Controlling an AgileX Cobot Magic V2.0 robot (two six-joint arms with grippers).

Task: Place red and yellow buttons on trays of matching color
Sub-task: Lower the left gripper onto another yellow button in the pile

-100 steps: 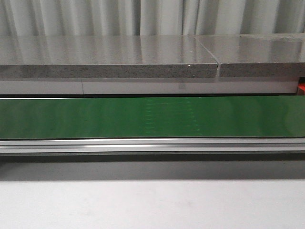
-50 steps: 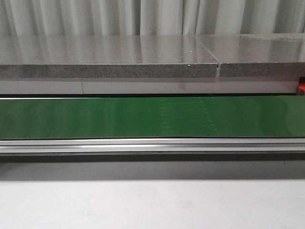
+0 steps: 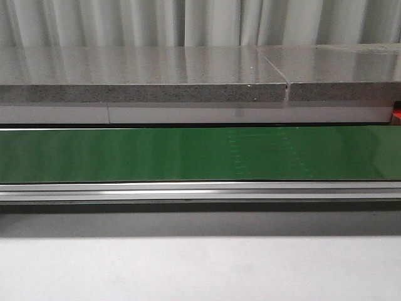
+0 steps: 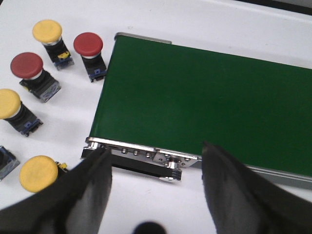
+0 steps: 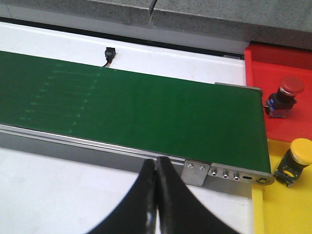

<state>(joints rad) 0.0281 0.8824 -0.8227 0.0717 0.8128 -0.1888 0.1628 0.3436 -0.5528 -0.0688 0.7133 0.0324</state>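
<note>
Faint belt (image 3: 188, 153) marks slid right. Left claw (image 4: 156, 190) spread wide, empty; loose buttons upper left, yellow button (image 4: 88, 45) nearest. Right claw (image 5: 156, 195) clenched, empty.

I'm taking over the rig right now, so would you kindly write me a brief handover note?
Left gripper: open, empty, above the end of the green belt.
Right gripper: shut, empty, near the belt's other end.
Done: one red button on the red tray, one yellow button on the yellow tray.
Left: on the white table beside the left gripper, at least two red buttons and three yellow buttons. Nothing lies on the belt.
</note>
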